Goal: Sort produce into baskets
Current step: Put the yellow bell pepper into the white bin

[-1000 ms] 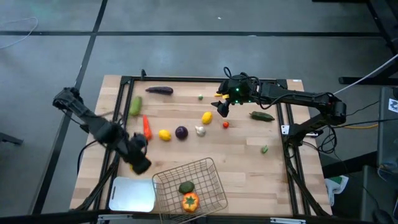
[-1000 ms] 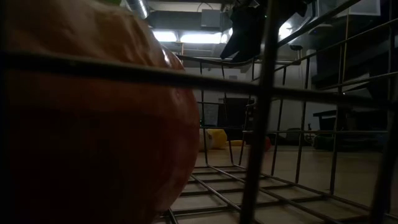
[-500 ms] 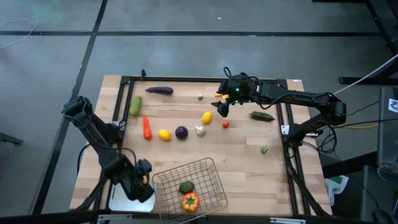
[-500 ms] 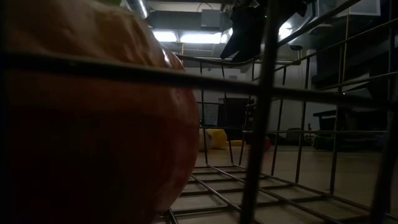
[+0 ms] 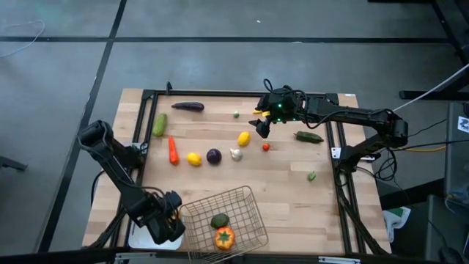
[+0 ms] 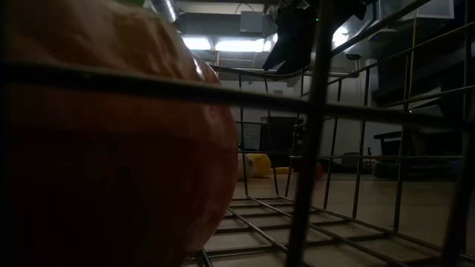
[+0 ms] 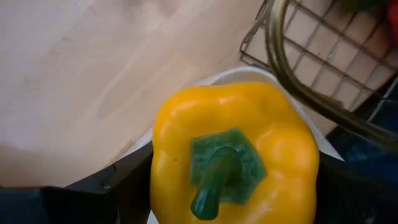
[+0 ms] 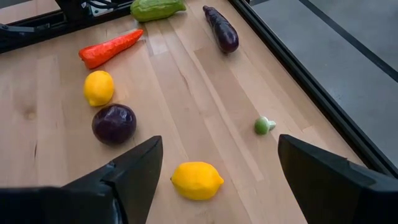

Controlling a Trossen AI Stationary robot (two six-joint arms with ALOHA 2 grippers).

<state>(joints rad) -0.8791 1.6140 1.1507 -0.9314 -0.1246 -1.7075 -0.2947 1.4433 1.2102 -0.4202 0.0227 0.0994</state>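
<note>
The left hand (image 5: 167, 222) is clamped on a yellow pepper (image 7: 235, 151), stem toward its wrist camera, and hangs over the white tray (image 7: 249, 74) at the bench's near left corner, just beside the wire basket (image 5: 245, 198). From above the pepper is hidden under that hand; only the left wrist view shows it, with the tray rim and the basket's edge behind it. The basket holds an orange pepper (image 5: 224, 237) and a green piece (image 5: 219, 220). The right hand (image 5: 260, 126) hovers spread and empty over the far middle of the bench (image 5: 293, 205), just beside a lemon (image 8: 196, 180). Its wrist view takes in the onion (image 8: 114, 123), a second lemon (image 8: 99, 88), a carrot (image 8: 111, 48), the cucumber (image 8: 157, 9), the eggplant (image 8: 222, 30) and a small green piece (image 8: 263, 126). The low view is mostly filled by the orange pepper behind the basket wires.
</note>
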